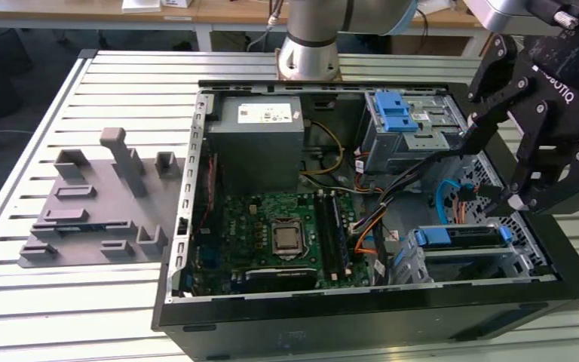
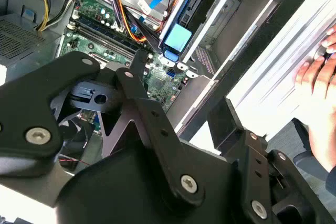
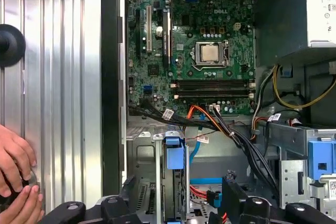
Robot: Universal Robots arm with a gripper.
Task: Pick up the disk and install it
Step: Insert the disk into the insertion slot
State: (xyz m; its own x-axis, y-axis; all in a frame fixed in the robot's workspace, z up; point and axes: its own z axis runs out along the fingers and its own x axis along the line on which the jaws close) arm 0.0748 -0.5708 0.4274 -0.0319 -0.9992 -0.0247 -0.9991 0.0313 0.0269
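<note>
Hand [image 3: 181,200], empty, hovers above disk [image 1: 457,237] inside case [image 1: 370,318].

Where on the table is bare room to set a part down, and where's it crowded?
Bare slatted table lies in front of the grey fixture, at the exterior view's left, and behind it. Crowded: cables thread the case by the drive bays; a person's hand is on the table beside the case.

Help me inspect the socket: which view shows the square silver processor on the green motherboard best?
The first wrist view: the square silver processor sits face-on, unobstructed, on the green motherboard. The exterior view shows it from farther off, at a slant. The second wrist view shows a strip of the board behind a black metal linkage.
</note>
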